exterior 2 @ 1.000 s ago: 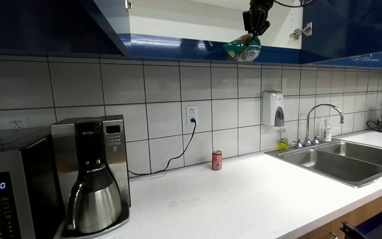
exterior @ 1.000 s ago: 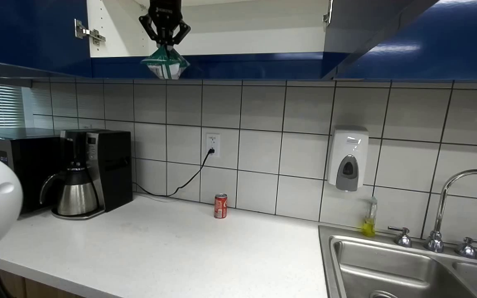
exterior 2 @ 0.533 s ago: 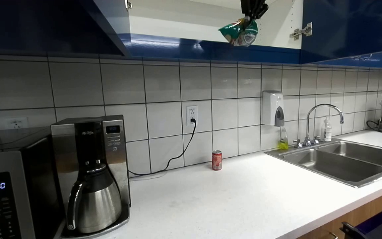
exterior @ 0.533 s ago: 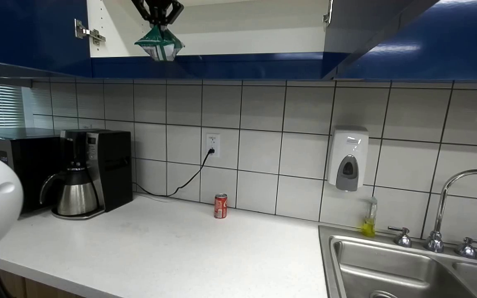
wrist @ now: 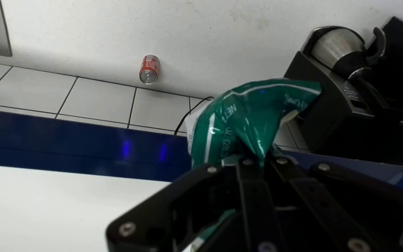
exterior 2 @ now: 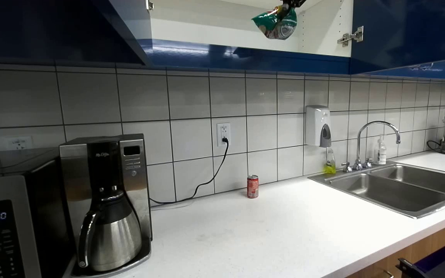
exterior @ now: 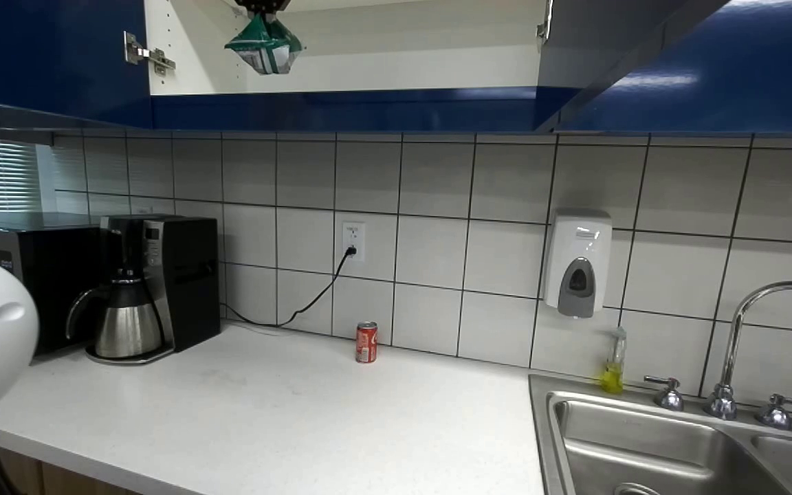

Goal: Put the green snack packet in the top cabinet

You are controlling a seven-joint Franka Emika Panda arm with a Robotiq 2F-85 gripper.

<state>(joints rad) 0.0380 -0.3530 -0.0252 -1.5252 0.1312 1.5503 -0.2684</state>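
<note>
The green snack packet [exterior: 265, 49], shiny teal-green foil with whitish markings, hangs from my gripper [exterior: 263, 7]. In an exterior view the packet [exterior 2: 278, 24] shows just below the gripper [exterior 2: 292, 3], whose upper part is cut off by the frame top. In the wrist view my gripper [wrist: 264, 162] is shut on the crumpled packet [wrist: 254, 112]. The top cabinet [exterior: 416, 62] stands open with a pale interior; it also shows in the wrist view [wrist: 65, 210]. The packet is above the cabinet's blue bottom edge, against the opening; its depth there is hard to tell.
Open blue doors [exterior: 52, 62] [exterior: 678, 75] flank the opening. Below, a red can [exterior: 366, 342] stands on the counter [exterior: 341, 426]. A coffee maker [exterior 2: 106, 208] and microwave [exterior 2: 2, 216] stand at one end, a sink [exterior 2: 400, 189] and soap dispenser [exterior 2: 317, 125] towards the other.
My gripper has risen with the packet, from level with the cabinet's blue bottom edge to above it. In both exterior views it has also shifted slightly left.
</note>
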